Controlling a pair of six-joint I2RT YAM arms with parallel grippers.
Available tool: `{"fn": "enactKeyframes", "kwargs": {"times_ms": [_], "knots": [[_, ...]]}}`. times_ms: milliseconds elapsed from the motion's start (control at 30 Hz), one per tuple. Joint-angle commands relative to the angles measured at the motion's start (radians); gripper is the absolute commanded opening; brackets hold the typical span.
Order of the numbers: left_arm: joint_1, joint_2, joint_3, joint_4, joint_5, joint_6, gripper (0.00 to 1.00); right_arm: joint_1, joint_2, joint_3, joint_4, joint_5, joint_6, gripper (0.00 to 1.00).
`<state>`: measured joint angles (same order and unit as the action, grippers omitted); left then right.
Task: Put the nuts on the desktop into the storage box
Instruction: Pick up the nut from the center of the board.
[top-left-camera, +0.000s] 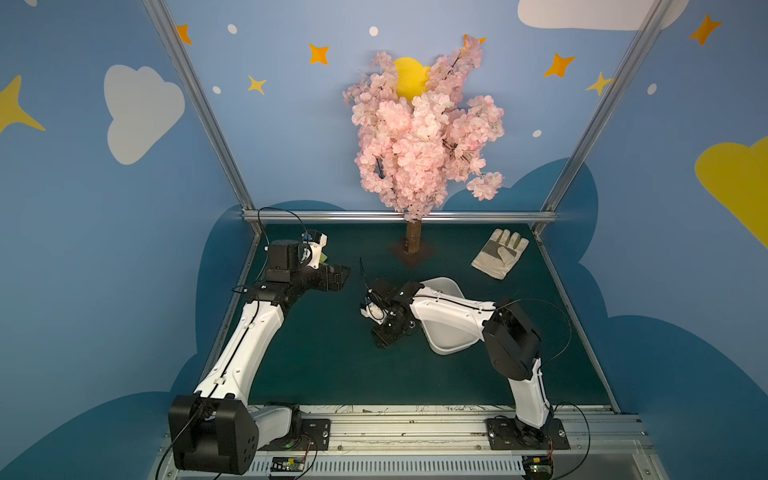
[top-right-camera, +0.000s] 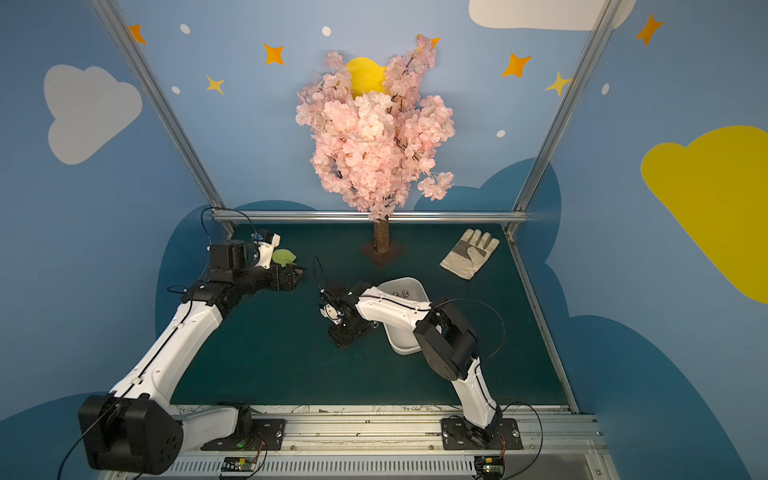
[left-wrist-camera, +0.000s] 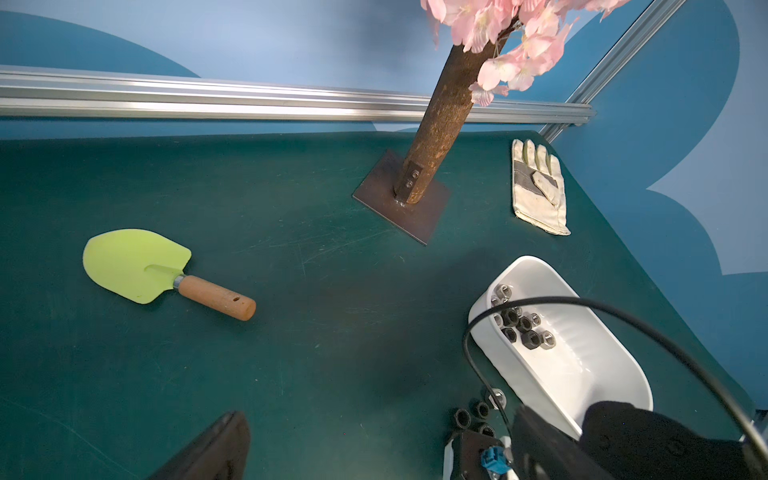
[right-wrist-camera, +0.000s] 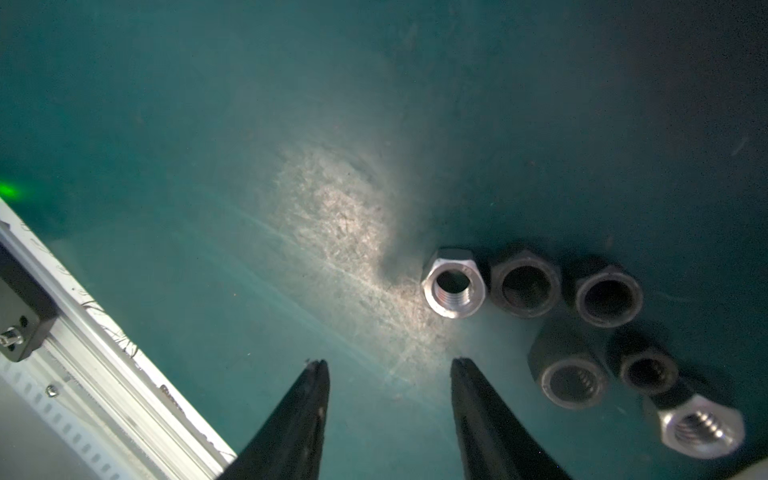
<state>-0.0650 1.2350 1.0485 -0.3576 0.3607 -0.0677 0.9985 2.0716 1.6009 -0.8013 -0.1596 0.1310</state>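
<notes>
You are partway through, by the look of it. The storage box (left-wrist-camera: 582, 365) sits on the desktop (top-left-camera: 332, 365) toward 3 o'clock from the middle, as both top views show. A cluster of nuts (left-wrist-camera: 519, 322) already lies in its far end, at the box's 12 o'clock. The right arm hides the middle of the box, so you cannot count everything inside.

Six loose nuts (right-wrist-camera: 525, 286) are left in plain sight: two silver, four dark. They are bunched on the green surface just beside the box's long wall, at its 9 o'clock side. No other strays show on the desktop in the top views, though the arms cover part of it and the nuts are tiny.

The right gripper (right-wrist-camera: 388, 363) hangs low over bare desktop with its jaws spread and nothing between them. The bunch lies just off to one side of its fingertips, not yet lined up. The left gripper (top-left-camera: 340, 276) is parked well away at about 10 o'clock, near the trowel (left-wrist-camera: 137, 266). Both of its fingers show in its wrist view, so you can tell that its jaws are apart.

What remains for you is six small pickups, each a short carry. The tight bunching is the likely nuisance.
</notes>
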Motion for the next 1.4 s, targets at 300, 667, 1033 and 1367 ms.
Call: {"fn": "enactKeyframes", "kwargs": {"times_ms": [300, 667, 1033, 1367], "knots": [[0.007, -0.025, -0.008, 0.003, -0.006, 0.008, 1.00, 0.002, 0.110, 0.088, -0.061, 0.058, 0.018, 0.53], [0.008, -0.026, -0.008, 0.000, -0.014, 0.014, 1.00, 0.008, 0.160, 0.154, -0.064, 0.074, 0.012, 0.50], [0.008, -0.026, -0.008, 0.000, -0.013, 0.013, 1.00, 0.002, 0.056, 0.094, 0.015, 0.092, 0.037, 0.19], [0.007, -0.027, -0.010, 0.001, -0.013, 0.011, 1.00, -0.179, -0.377, -0.156, 0.162, 0.066, 0.061, 0.21]]}}
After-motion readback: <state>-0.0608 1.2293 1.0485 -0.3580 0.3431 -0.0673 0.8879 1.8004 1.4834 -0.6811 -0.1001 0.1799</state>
